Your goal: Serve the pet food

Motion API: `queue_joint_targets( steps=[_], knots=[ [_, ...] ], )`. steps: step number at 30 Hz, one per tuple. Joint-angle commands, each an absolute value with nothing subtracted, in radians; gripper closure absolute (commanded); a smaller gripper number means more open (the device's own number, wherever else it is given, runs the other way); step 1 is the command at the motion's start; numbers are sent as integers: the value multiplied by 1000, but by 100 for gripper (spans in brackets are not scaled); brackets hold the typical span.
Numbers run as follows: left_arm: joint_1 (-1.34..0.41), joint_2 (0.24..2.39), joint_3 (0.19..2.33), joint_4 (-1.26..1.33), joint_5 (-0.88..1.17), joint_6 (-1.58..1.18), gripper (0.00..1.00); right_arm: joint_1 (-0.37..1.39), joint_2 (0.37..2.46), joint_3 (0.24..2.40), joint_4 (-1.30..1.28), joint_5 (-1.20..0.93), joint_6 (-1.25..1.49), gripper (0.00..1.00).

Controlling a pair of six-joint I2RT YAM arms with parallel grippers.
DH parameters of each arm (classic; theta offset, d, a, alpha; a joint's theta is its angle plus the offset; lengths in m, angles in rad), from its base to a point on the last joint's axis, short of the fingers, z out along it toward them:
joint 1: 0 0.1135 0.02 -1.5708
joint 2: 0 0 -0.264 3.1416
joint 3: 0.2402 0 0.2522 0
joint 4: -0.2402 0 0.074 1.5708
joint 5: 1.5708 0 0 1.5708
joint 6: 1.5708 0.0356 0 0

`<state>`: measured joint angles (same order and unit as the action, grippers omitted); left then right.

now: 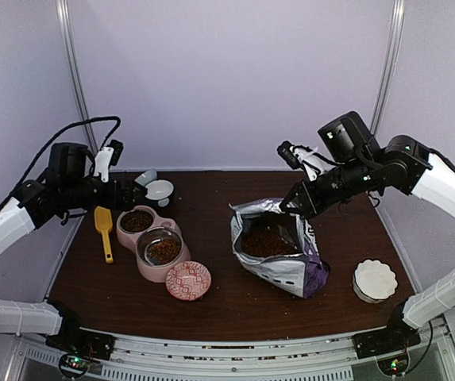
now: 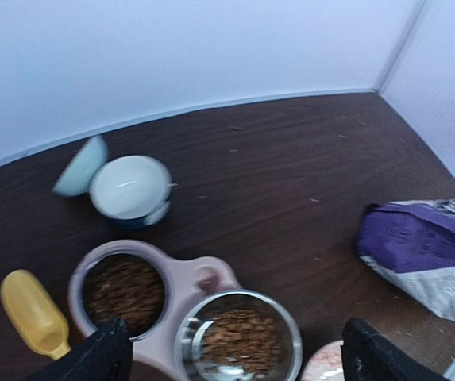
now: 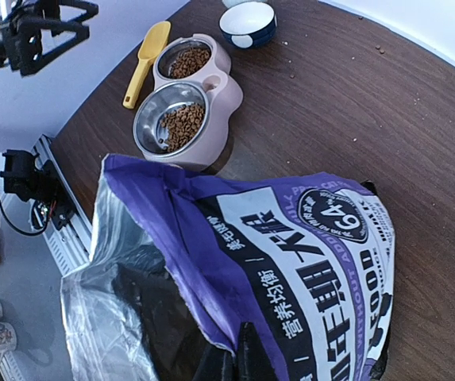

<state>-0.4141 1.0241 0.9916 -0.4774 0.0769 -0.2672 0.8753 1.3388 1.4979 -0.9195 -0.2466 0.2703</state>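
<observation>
Bare table runs front to back between feeder and bag, free for a pass. The scoop lies just left of the feeder, two small bowls behind it, a red dish just in front. The left gripper, jaws wide, hangs over the feeder's back. The right gripper pinches the bag's rear rim, barring that side. A white bowl stands apart, front right.

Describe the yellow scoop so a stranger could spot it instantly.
On the dark wooden table, look left to the pink double feeder. The scoop lies flat just left of it, handle toward the arms' bases. It's the only yellow thing there.
</observation>
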Motion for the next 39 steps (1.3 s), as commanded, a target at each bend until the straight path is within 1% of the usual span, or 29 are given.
queue_joint_targets(
  steps=[1,6,10,13,21,22,23,24,25,27,28,29,30,31,32,35,39],
  knots=[
    [-548,1047,1052,-410,224,-335,6,875,1255,1487,-738,-194,386,100],
    [-661,1045,1015,-251,318,-640,7,890,1250,1392,-555,-9,606,100],
    [-743,1061,962,-86,382,-835,7,963,1284,1383,-474,180,685,100],
    [-780,1098,967,-60,410,-868,6,1027,1350,1429,-473,270,686,100],
    [-793,1248,1011,-179,402,-837,6,1083,1456,1472,-457,328,713,100],
    [-795,1262,1016,-197,392,-830,8,1083,1458,1470,-457,327,715,100],
    [-796,1272,1019,-208,385,-828,11,1083,1457,1470,-457,325,713,96],
    [-798,1279,1017,-209,377,-825,16,1084,1454,1470,-458,322,703,88],
    [-800,1284,1016,-206,373,-821,25,1083,1449,1469,-459,320,685,73],
    [-800,1293,1017,-199,368,-815,48,1083,1433,1463,-468,319,636,39],
    [-799,1298,1020,-191,365,-815,61,1082,1415,1457,-476,324,612,29],
    [-799,1302,1023,-184,359,-813,73,1080,1398,1447,-485,337,597,21],
    [-799,1304,1027,-177,353,-811,82,1075,1379,1433,-496,363,596,13],
    [-799,1305,1030,-170,348,-804,88,1068,1359,1416,-512,387,607,6],
    [-800,1308,1033,-167,343,-795,91,1052,1335,1391,-526,400,621,1],
    [-799,1320,1055,-168,343,-745,100,984,1267,1289,-539,412,652,0],
    [-799,1356,1122,-185,419,-637,100,944,1212,1100,-441,338,549,0]
  ],
)
